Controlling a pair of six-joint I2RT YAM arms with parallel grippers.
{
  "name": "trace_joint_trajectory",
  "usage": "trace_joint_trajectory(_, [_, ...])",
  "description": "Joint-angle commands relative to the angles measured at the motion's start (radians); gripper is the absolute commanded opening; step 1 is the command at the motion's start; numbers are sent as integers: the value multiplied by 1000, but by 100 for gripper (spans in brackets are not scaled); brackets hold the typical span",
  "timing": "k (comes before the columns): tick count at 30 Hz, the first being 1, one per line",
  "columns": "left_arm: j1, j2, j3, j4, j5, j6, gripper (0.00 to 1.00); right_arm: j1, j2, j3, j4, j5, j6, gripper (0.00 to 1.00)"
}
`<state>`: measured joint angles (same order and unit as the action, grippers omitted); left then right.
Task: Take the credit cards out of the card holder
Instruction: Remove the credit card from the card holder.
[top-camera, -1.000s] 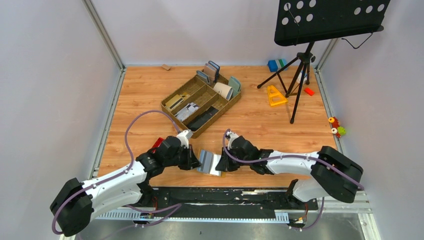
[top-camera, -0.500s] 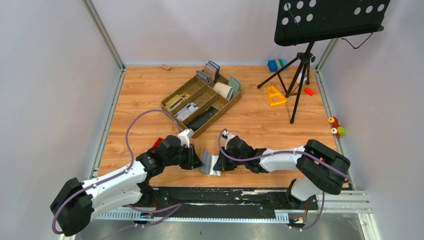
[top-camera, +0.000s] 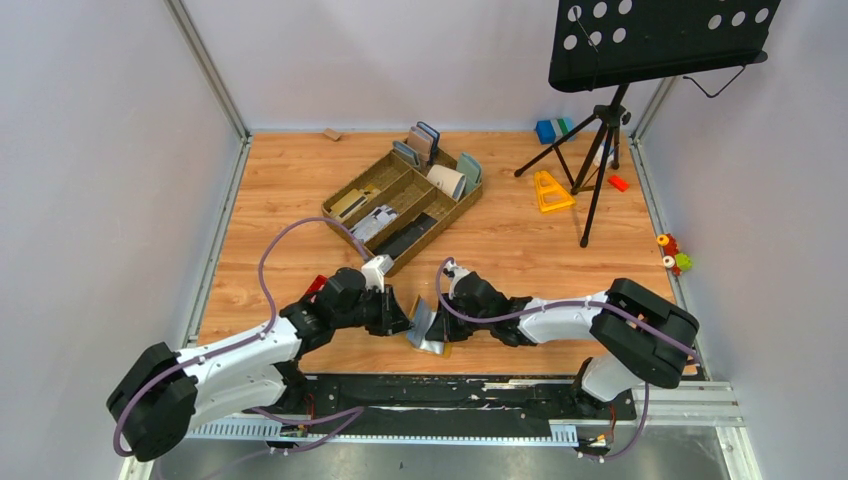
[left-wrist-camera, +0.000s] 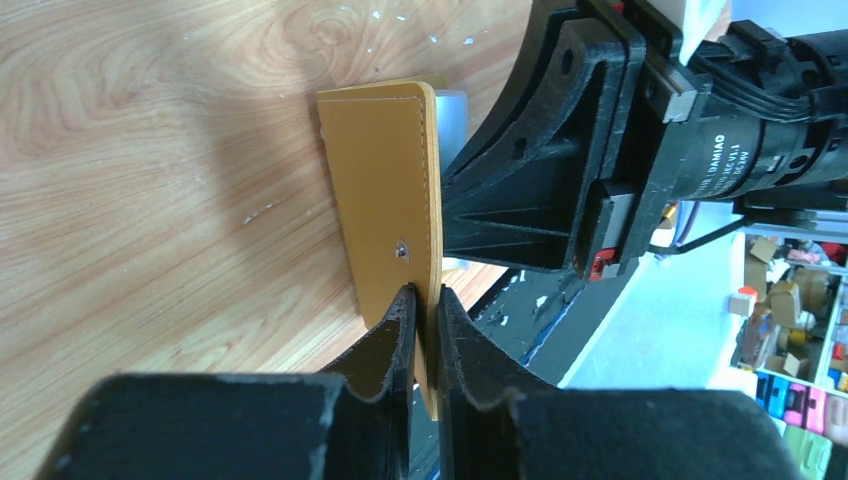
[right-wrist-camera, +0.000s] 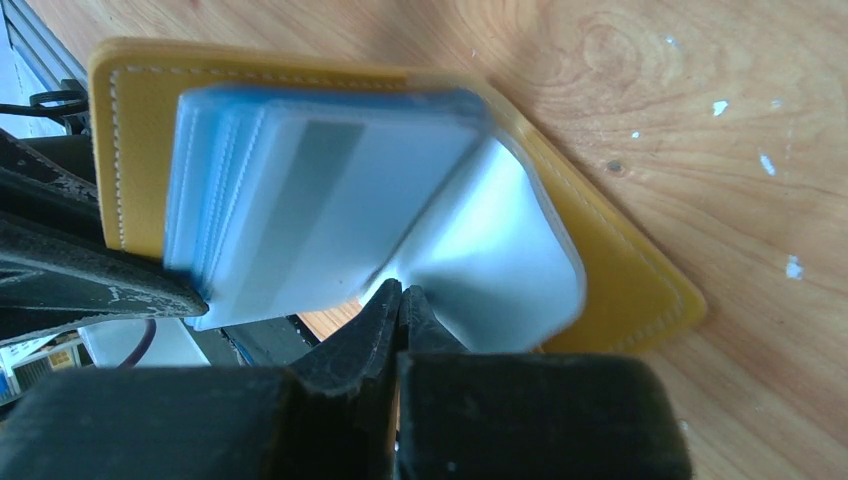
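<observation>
**Yellow wallet gripped between both arms at the table's near edge**

The card holder (left-wrist-camera: 380, 190) sits at the middle of the near edge of the table (top-camera: 540, 260), between the two grippers. It is spread open. In the top view its long axis runs roughly from the near edge toward the far edge, leaning a little left.

The left gripper (left-wrist-camera: 428, 305) is clenched on the rim of one mustard-yellow flap. That flap stands up on its edge, with its outer face turned toward the left arm. The face is smooth and leather-like, with a line of pale stitching along the border, a rounded corner and a small metal stud near the left gripper's fingers (left-wrist-camera: 385, 345).

In the right wrist view the inside of the holder faces the camera. The plastic card sleeves form a fanned stack of thin, flat, round-cornered rectangles in pale blue and grey, and the top one carries a darker grey stripe. They lie against the yellow flap with their long sides parallel to its stitched edge. Beside them the glossy blue-grey lining (right-wrist-camera: 490, 270) bulges outward in a soft curve.

The right gripper (right-wrist-camera: 400, 300) has its fingers pressed tight together at the lower edge, where the stack meets the lining. I cannot tell whether anything is pinched between them.

The table is wood-grain board.
</observation>
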<state>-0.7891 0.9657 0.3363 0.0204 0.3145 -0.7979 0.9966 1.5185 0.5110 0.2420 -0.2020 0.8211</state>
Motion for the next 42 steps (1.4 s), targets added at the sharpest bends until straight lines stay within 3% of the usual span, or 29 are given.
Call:
trace_joint_trajectory(1, [2,13,7,114,51,-32,15,3,5,-18,28,3,-2,0])
trace_joint_trajectory(9, [2,36,-10,160,83,-53,10,2,12,-31,45,4,-2,0])
trace_joint_trajectory(14, [2,56,-16,193,97,-66,0,1,21,-49,55,10,-1,0])
trace_joint_trajectory(20, [2,74,-25,228,114,-84,0,-4,13,-80,76,13,8,0])
trace_joint_trajectory(26, [2,72,-6,148,72,-43,0,-17,-32,-122,69,20,7,0])
trace_joint_trajectory(33, [2,50,22,25,-5,-8,0,-32,-132,-164,17,43,1,4])
trace_joint_trajectory(42, [3,43,17,20,-23,-12,0,-62,-377,-187,-154,113,-28,11])
